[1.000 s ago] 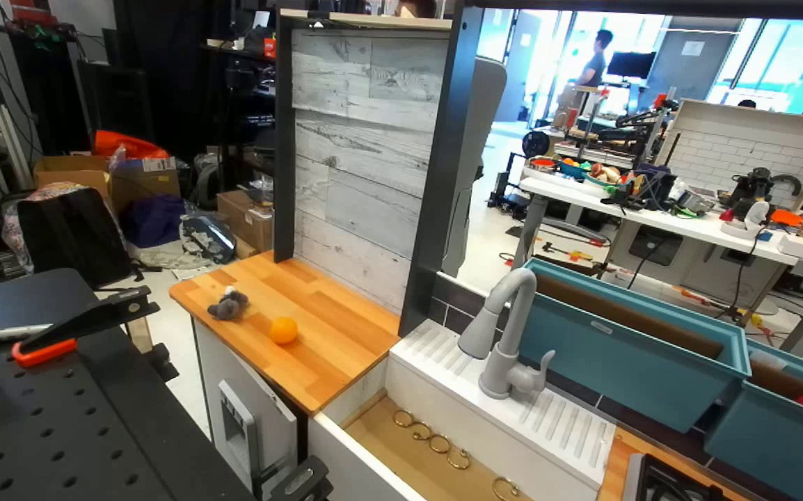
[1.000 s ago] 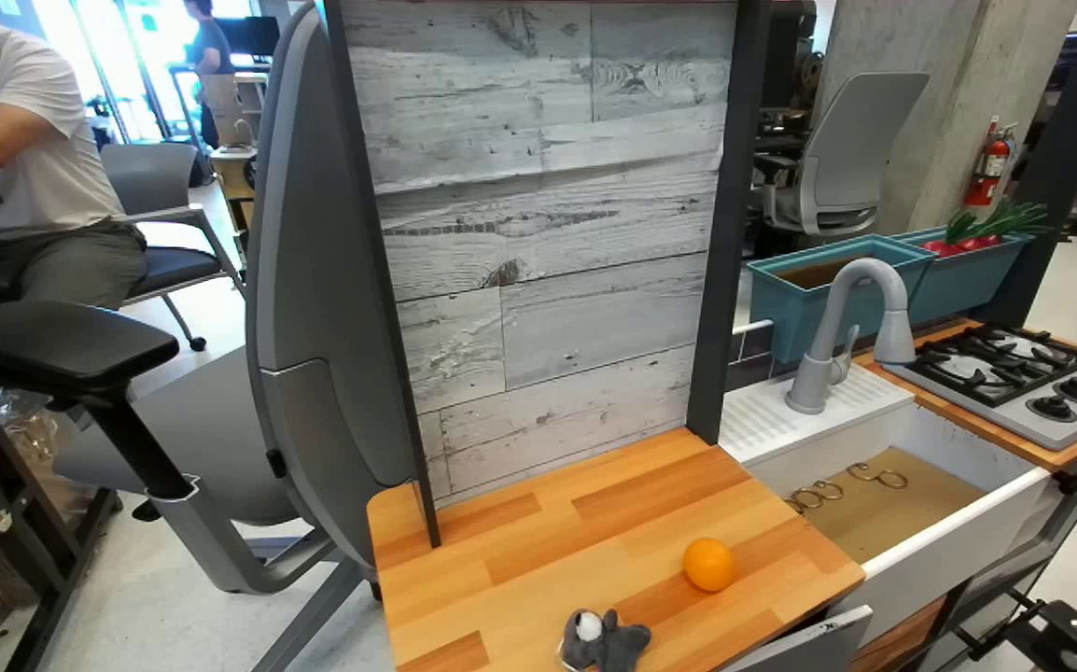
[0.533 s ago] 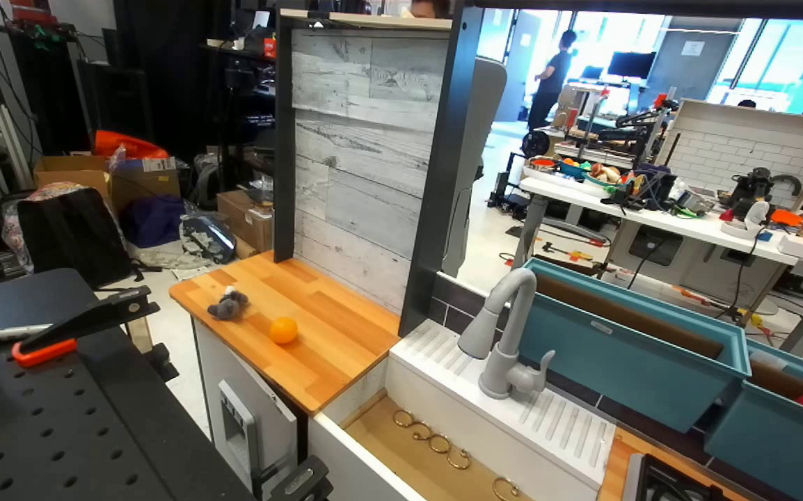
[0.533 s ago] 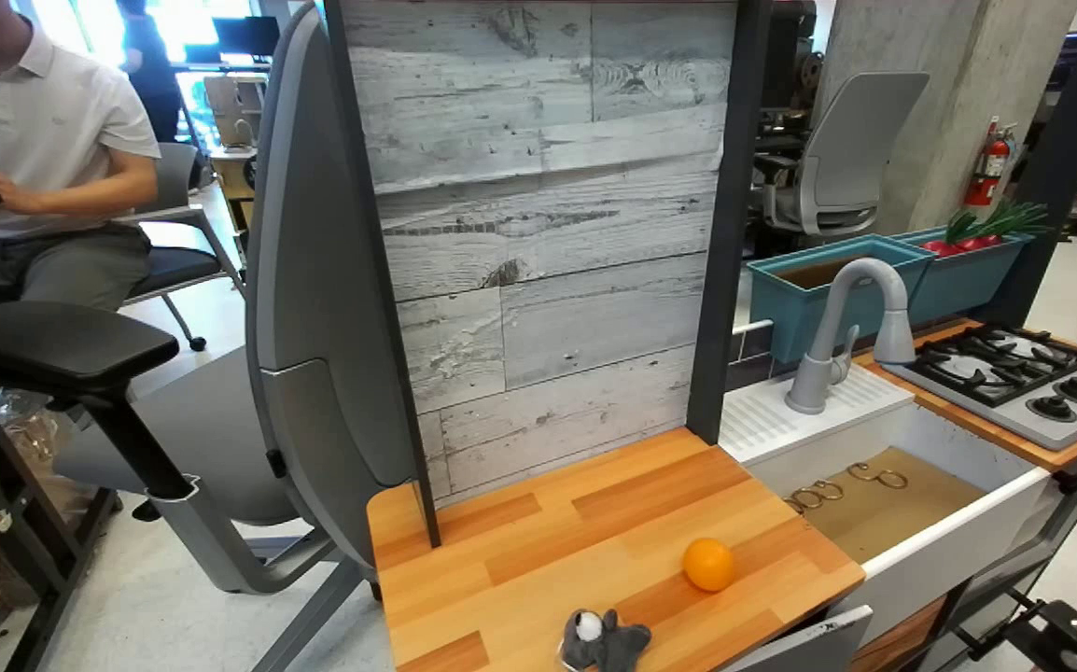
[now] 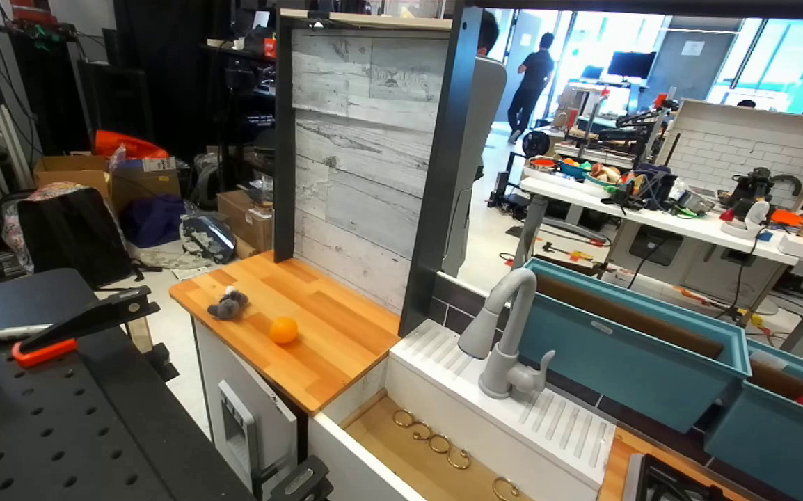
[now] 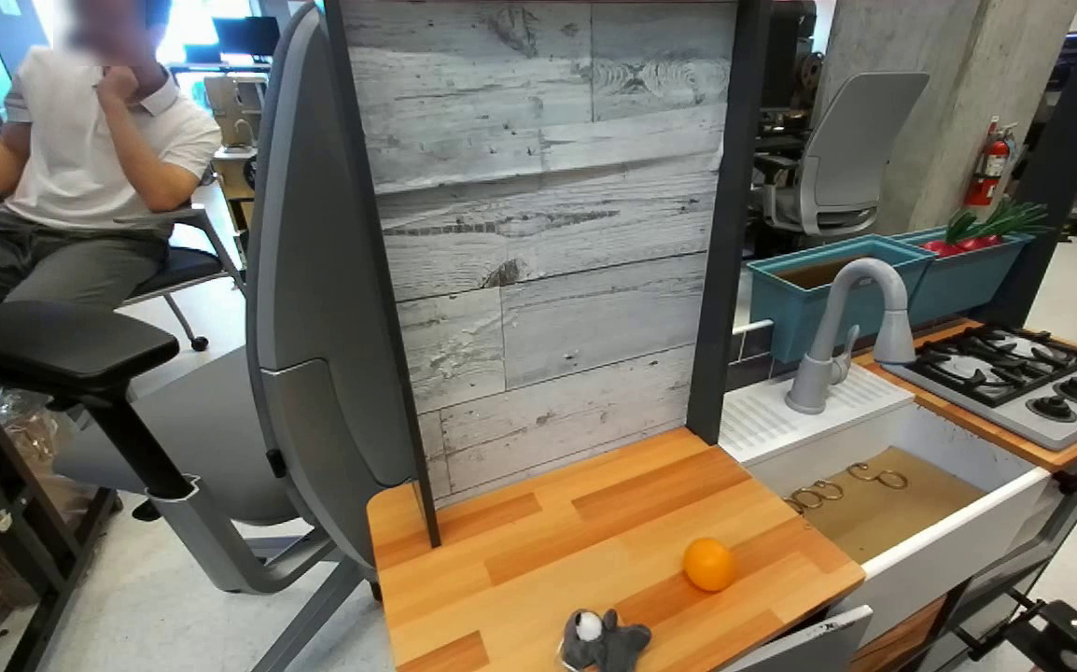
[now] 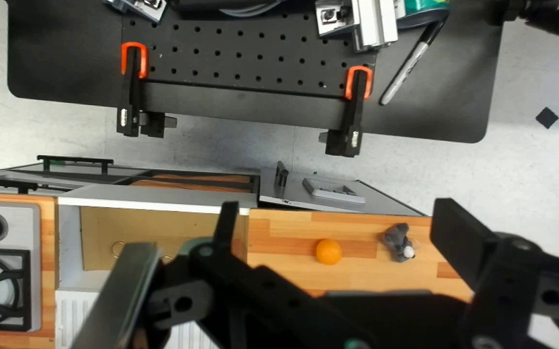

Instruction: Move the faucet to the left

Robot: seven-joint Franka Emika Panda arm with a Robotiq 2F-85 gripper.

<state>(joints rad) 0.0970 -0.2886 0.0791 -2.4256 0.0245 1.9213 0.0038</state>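
The fingers gape wide, holding nothing; in both exterior views the faucet stands upright on the white ledge behind the sink. That ledge lies lower left of their gap in the wrist view, likely the way to reach.

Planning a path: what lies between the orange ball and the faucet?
Wooden counter, a sink corner, then the white ribbed ledge bearing the faucet, in an exterior view.
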